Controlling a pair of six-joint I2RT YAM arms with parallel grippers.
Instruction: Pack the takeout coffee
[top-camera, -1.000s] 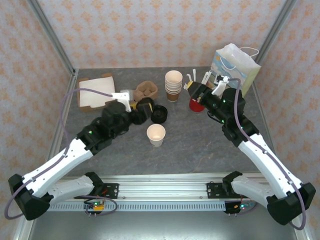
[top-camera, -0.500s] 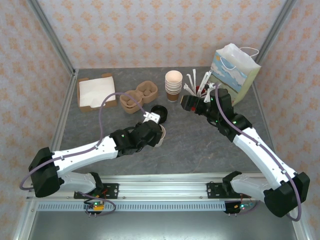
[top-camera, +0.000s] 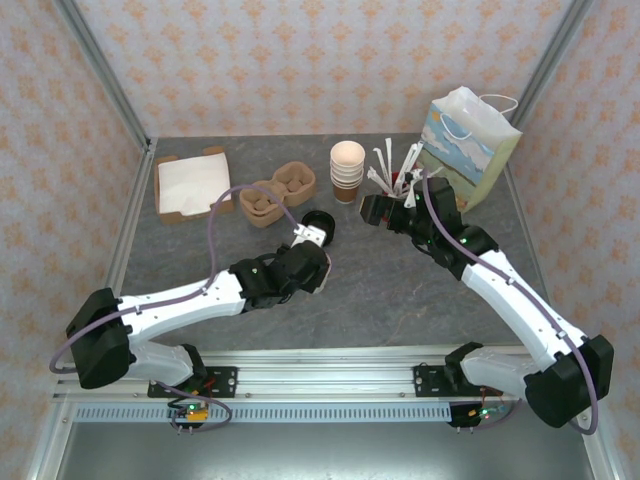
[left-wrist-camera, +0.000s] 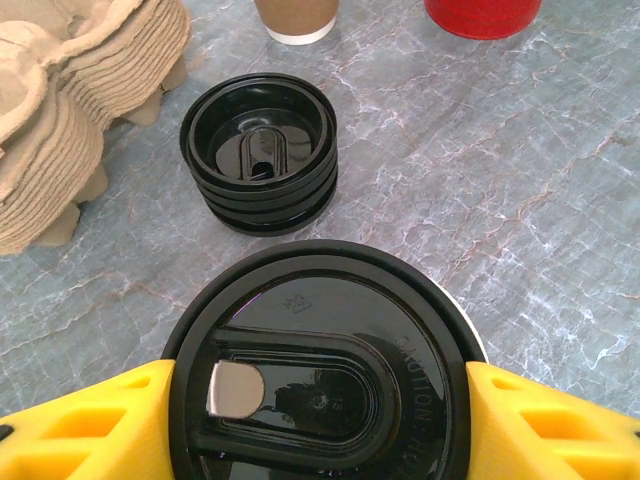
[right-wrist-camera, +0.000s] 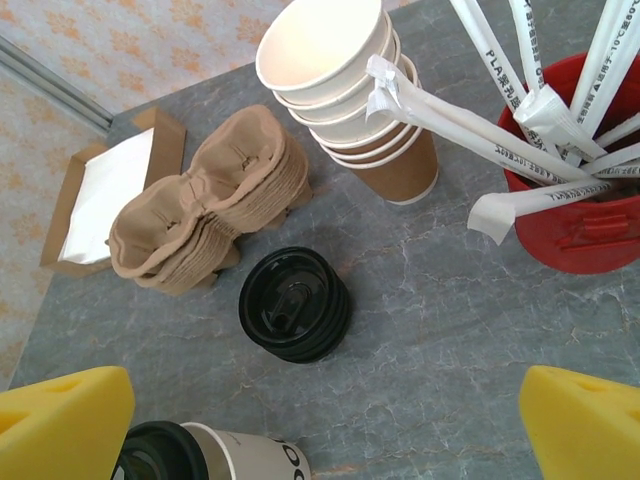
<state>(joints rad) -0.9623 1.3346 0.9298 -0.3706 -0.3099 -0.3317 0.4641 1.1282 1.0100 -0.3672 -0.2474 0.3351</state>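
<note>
Surface: grey marbled tabletop (top-camera: 400, 295), matte, with pale veins running through the stone pattern.
Room: peach wallpaper (top-camera: 300, 60) with a small floral print on the three walls around the table; bare metal posts (top-camera: 100, 75) slant up at the back corners.
Landmark: lid stack (left-wrist-camera: 258, 150), black and round, sitting about mid-table.
Takeout coffee (left-wrist-camera: 320, 330): just on the near side of the lid stack, its black lid not yet on; whether it rests on the stone I cannot tell.
Left gripper (left-wrist-camera: 318, 410): clamped on the black lid above the takeout coffee, yellow fingers (left-wrist-camera: 80, 425) pressed to either side of the lid.
Right gripper (right-wrist-camera: 320, 420): jaws spread wide with nothing between them, hanging to the right of the lid stack.
Lidless cups (top-camera: 347, 170): behind the lid stack, a little to its right.
Red cup (right-wrist-camera: 570, 220): right of and behind the lid stack, white stirrers (right-wrist-camera: 470, 110) fanning out of it.
Pulp carriers (top-camera: 277, 192): nested, just left of and behind the lid stack.
Napkin tray (top-camera: 190, 185): well to the left of the lid stack.
Paper bag (top-camera: 472, 145): upright, well to the right of and behind the lid stack.
</note>
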